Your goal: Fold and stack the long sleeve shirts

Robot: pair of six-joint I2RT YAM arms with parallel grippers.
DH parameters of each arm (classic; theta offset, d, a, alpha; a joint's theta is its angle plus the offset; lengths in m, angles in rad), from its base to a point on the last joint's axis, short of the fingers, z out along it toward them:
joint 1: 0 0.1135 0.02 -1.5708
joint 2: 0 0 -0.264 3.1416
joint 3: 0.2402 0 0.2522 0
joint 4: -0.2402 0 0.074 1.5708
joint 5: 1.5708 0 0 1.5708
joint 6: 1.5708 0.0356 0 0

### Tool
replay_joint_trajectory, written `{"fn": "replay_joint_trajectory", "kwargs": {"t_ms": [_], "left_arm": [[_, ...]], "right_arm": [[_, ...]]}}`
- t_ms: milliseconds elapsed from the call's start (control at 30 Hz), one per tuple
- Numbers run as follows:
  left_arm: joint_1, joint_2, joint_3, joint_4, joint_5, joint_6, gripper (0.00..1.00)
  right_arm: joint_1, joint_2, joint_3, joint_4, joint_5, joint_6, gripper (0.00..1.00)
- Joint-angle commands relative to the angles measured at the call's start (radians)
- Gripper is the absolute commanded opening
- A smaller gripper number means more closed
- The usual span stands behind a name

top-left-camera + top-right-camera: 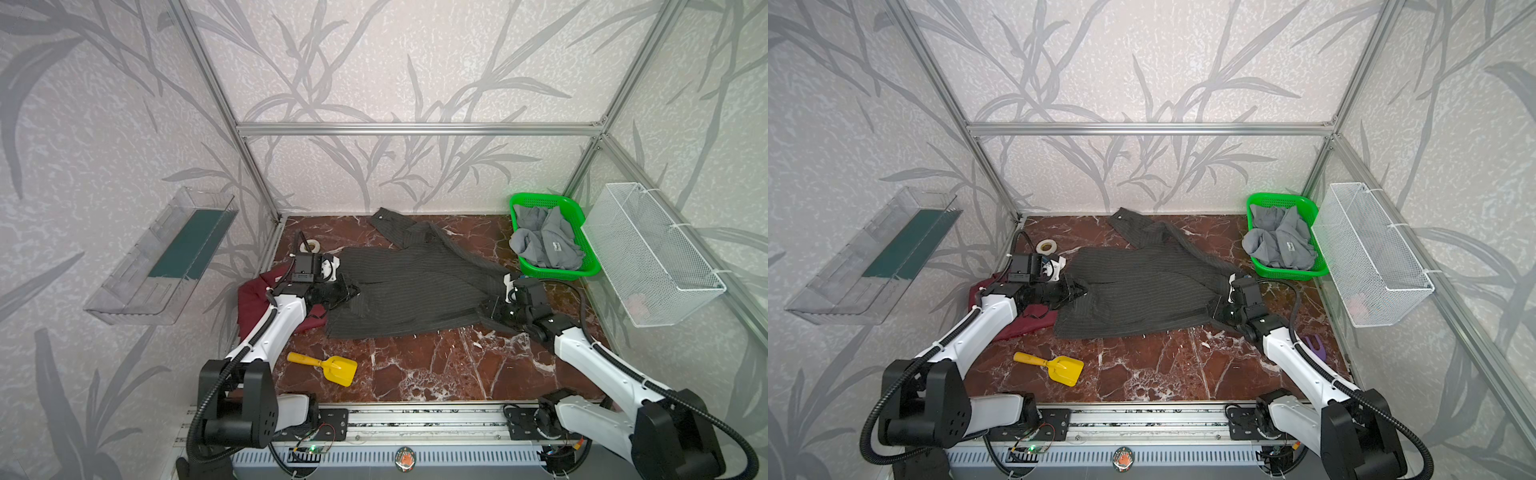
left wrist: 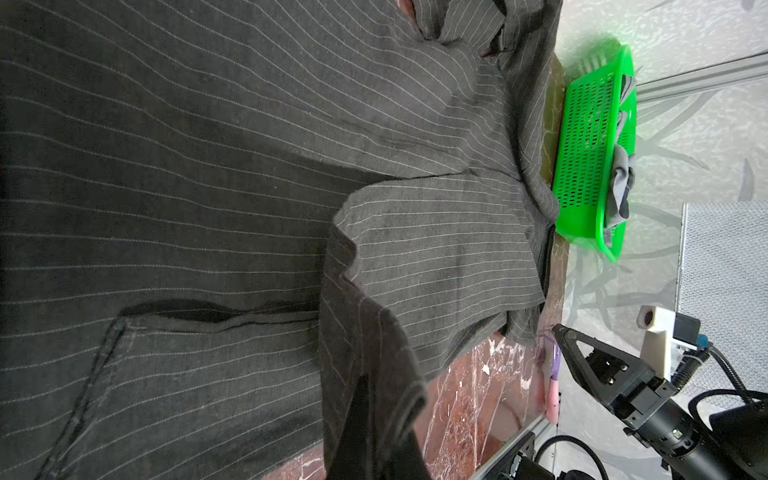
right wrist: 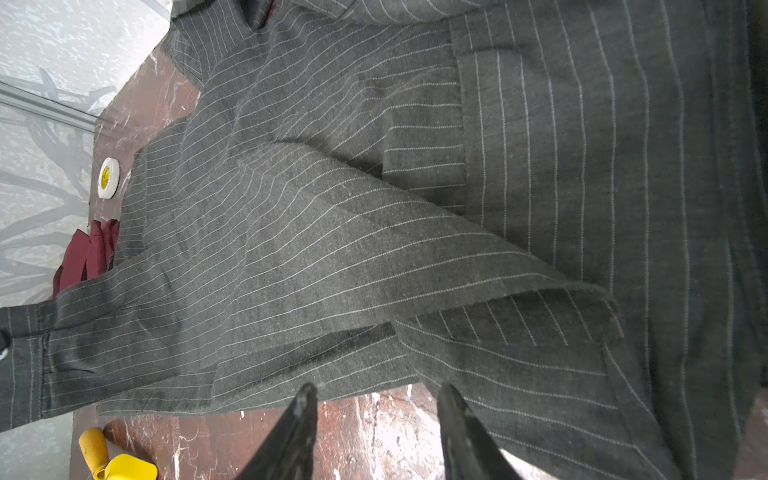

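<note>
- The dark pinstriped shirt (image 1: 415, 291) lies spread out across the middle of the marble table (image 1: 436, 365). It is creased, and one sleeve trails toward the back wall.
- The left gripper (image 1: 348, 291) is pressed together on a raised fold at the pinstriped shirt's left edge. In the left wrist view the cloth drapes over its fingers (image 2: 361, 419).
- The right gripper (image 3: 376, 399) has its jaws spread, with only bare marble between them, at the right side of the same shirt. Whether its tips touch the hem is hard to say.
- The maroon shirt (image 1: 253, 299) sits bunched at the left, beneath the left arm, and its near edge meets the pinstriped cloth.
- The light grey shirt (image 1: 544, 241) is crumpled inside the green basket (image 1: 557, 275) at the back right corner.
- A yellow scoop (image 1: 332, 368) lies on the bare table in front of the shirts.
- A roll of tape (image 1: 311, 246) sits behind the left gripper.
</note>
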Motion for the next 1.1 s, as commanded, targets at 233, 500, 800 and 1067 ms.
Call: {"fn": "replay_joint_trajectory", "kwargs": {"t_ms": [233,500,800,1067], "left_arm": [[0.031,0.045,0.064,-0.145,-0.064,0.047,0.27],[0.073,-0.064,0.216,-0.295,-0.334,0.041,0.43],[-0.124,-0.117,0.155,-0.222,-0.4,-0.054,0.61],[-0.273,0.031,0.067,-0.111,-0.396,-0.165,0.59]], "right_arm": [[0.006,-0.01,-0.012,0.001,0.016,-0.042,0.48],[0.006,-0.002,0.018,-0.054,0.037,-0.03,0.49],[-0.033,0.05,0.106,-0.33,0.219,-0.025,0.66],[-0.151,0.132,0.122,-0.332,0.174,0.018,0.6]]}}
